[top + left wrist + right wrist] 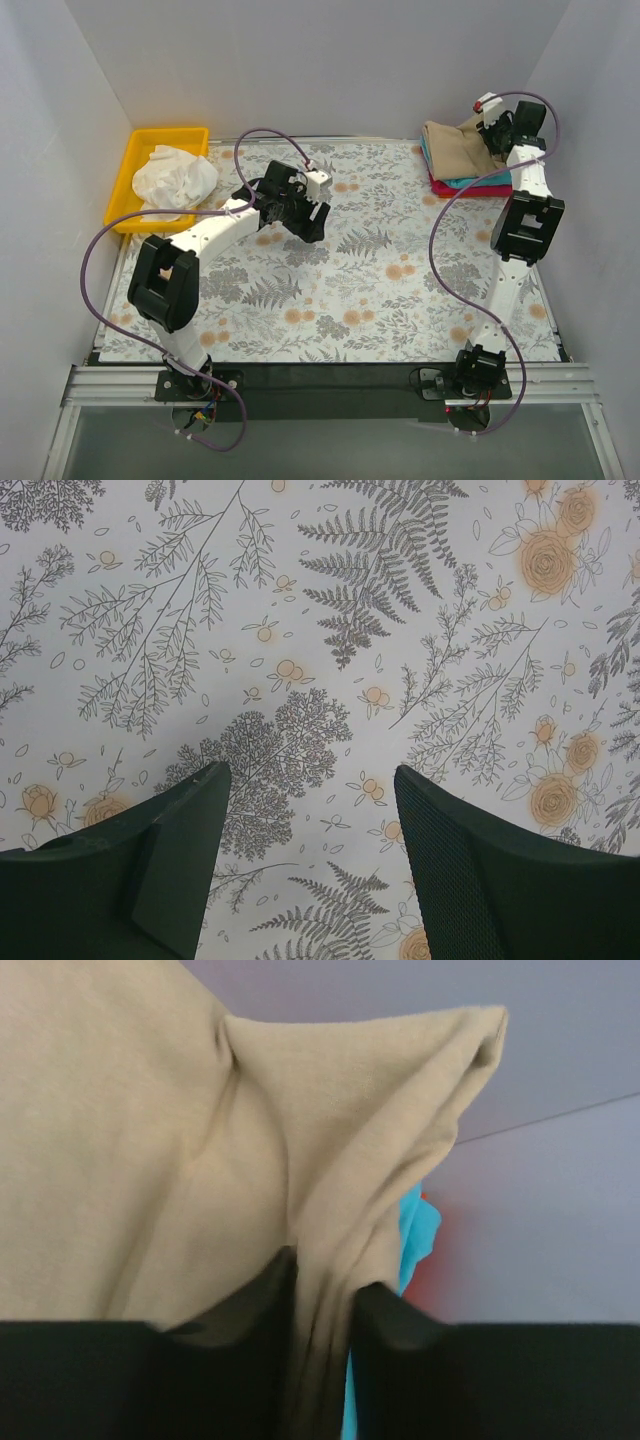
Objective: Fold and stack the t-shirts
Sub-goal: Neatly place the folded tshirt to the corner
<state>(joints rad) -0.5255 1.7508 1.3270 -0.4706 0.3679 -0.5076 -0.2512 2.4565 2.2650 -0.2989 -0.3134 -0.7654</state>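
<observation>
At the far right corner: you have a stack of three plain soft shirts lying on the white cloth printed with grey ferns and orange flowers [350,290].
Top of the stack: the large tan-khaki t-shirt [455,145], loosely folded and rumpled, with soft creases. In your right wrist view one corner of it stands up in a peak.
Beneath it: the teal t-shirt [468,183] shows only as a thin edge, and the red-pink t-shirt [485,191] is a strip at the bottom along the near side.
Right gripper [492,125]: opening around a fold of the tan-khaki t-shirt, the cloth between both black fingers.
Left gripper [308,222]: jaws spread wide with nothing between them, hovering over the printed cloth left of centre.
Far left corner: the white t-shirt [175,175] sits crumpled in a heap in the yellow plastic tray [135,160], bulging over its right rim.
</observation>
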